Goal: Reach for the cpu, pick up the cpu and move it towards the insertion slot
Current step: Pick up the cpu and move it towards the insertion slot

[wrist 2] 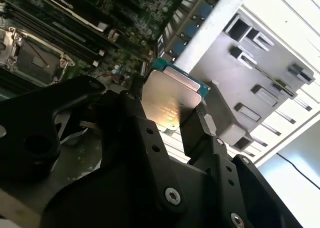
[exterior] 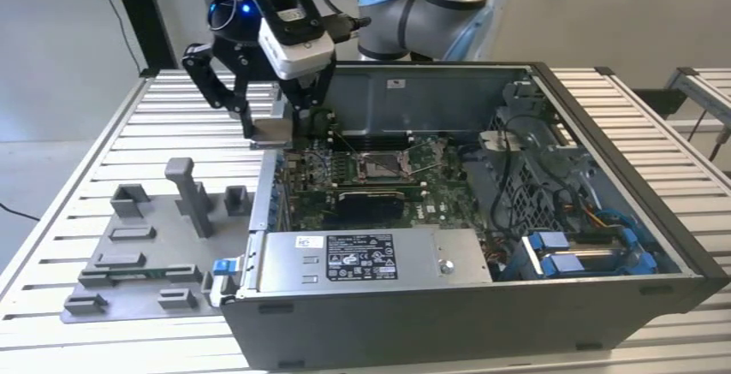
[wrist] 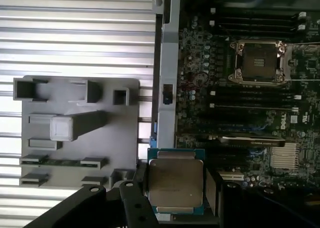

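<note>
The jaws are closed on the cpu [wrist: 175, 183], pinching it by two opposite edges so its faces stay untouched. The square chip has no long axis; it is held flat, silvery face toward the first wrist view. In the exterior view the gripper [exterior: 270, 137] hangs over the open computer case's [exterior: 594, 297] wall, on the exterior view's left. The insertion slot [wrist: 258, 61] lies apart on the green motherboard [wrist: 200, 82]. The grey fixture [exterior: 149, 246] rests on the desk [exterior: 68, 177].
</note>
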`<state>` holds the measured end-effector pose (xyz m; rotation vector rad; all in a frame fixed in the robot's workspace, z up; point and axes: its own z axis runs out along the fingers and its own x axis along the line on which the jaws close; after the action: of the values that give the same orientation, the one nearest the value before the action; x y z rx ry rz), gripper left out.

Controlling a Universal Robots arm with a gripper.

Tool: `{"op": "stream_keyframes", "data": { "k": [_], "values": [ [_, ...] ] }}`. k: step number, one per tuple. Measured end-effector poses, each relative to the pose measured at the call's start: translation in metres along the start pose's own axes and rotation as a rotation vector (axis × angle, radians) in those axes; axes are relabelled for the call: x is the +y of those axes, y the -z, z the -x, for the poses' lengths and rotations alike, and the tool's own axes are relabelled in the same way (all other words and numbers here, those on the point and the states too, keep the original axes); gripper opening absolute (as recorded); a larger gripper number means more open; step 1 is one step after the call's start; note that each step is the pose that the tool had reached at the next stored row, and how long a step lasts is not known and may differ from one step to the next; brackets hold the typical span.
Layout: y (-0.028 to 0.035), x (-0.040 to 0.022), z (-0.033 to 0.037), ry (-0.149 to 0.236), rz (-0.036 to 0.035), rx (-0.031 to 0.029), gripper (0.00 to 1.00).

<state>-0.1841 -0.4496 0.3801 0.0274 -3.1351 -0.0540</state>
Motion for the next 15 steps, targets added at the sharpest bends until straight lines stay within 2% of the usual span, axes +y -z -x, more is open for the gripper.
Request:
{"op": "stream_keyframes", "data": {
  "k": [15],
  "values": [
    [0.0003,-0.0008,0.0459,0.0,-0.0001,0.0,0.0]
  ]
}}
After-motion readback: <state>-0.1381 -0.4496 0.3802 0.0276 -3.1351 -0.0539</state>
